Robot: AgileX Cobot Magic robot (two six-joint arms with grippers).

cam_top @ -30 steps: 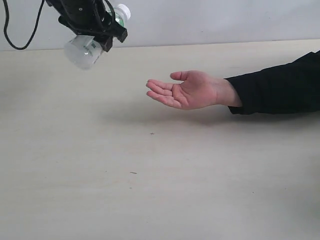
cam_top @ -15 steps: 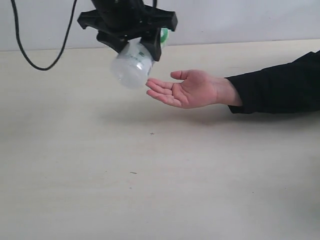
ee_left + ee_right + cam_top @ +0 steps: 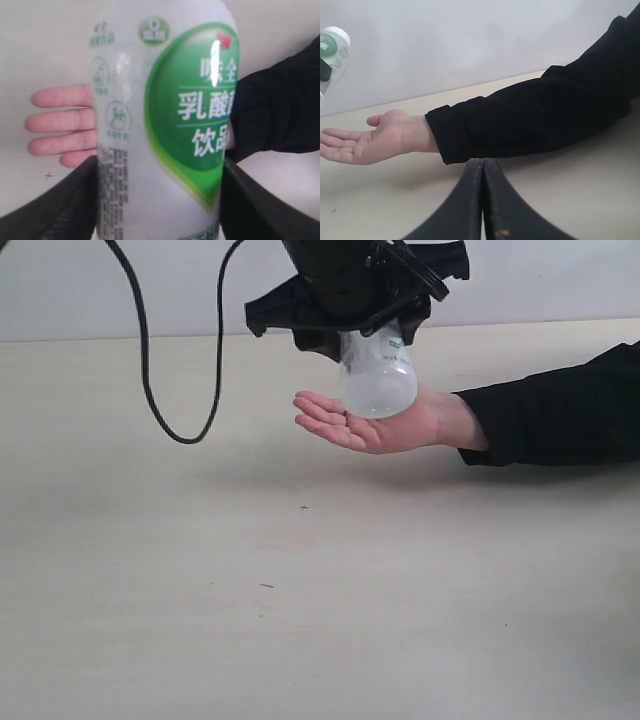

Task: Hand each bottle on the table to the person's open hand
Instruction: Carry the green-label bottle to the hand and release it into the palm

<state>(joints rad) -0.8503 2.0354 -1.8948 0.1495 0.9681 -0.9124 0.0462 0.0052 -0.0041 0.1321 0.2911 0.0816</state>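
Note:
My left gripper (image 3: 375,335) is shut on a clear white-labelled bottle (image 3: 378,375) with green marks and holds it base down right over the palm of the person's open hand (image 3: 375,425). Whether the base touches the palm, I cannot tell. In the left wrist view the bottle (image 3: 165,125) fills the frame between the black fingers (image 3: 70,205), with the hand (image 3: 62,125) behind it. My right gripper (image 3: 482,167) is shut and empty, well above the table (image 3: 580,195) near the black sleeve (image 3: 535,117). From there the hand (image 3: 370,135) and the bottle's cap end (image 3: 332,47) show. No other bottles are in view.
The person's black-sleeved arm (image 3: 560,405) lies across the right side of the table (image 3: 300,590). A black cable (image 3: 150,370) hangs from the left arm over the back left. A pale wall (image 3: 100,290) stands behind the table's far edge.
My left gripper has carried the bottle rightward and slightly up, from the far left to directly above the open palm. The bottle turned from tilted to nearly upright. The hand stayed put.

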